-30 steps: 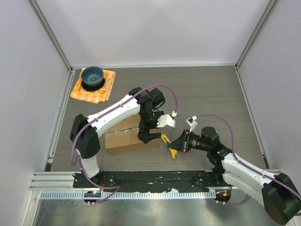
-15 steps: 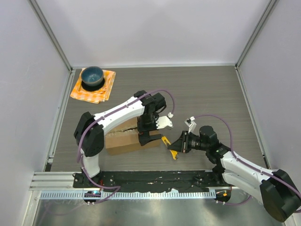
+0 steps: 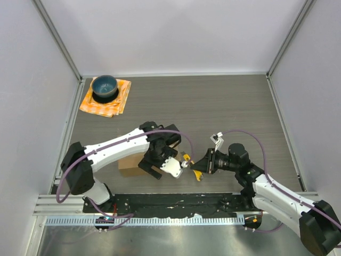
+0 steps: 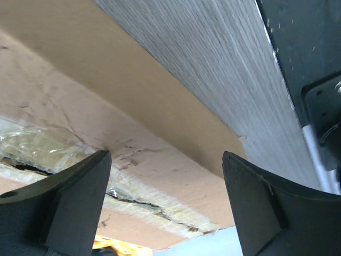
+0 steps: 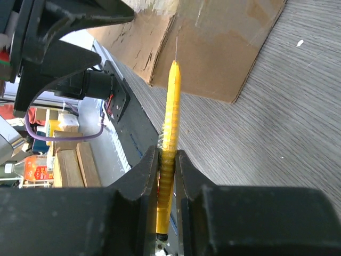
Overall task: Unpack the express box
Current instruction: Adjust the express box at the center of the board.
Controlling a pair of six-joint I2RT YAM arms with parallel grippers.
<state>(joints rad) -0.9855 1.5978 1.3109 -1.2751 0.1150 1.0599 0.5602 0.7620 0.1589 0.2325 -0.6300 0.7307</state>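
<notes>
Holds the left gripper [image 4: 165, 160] with fingers wide apart just above the express box [image 4: 144, 149], over its taped seam [image 4: 48, 154]. Clamps the right gripper [image 5: 167, 160] tight on a yellow cutter [image 5: 172, 106], thin blade pointing up-frame at the box's cardboard corner. Places the box low and left of centre in the top view, on the grey table [image 3: 229, 106], well apart from the orange cloth [image 3: 118, 101] and blue bowl [image 3: 104, 85] at upper left
</notes>
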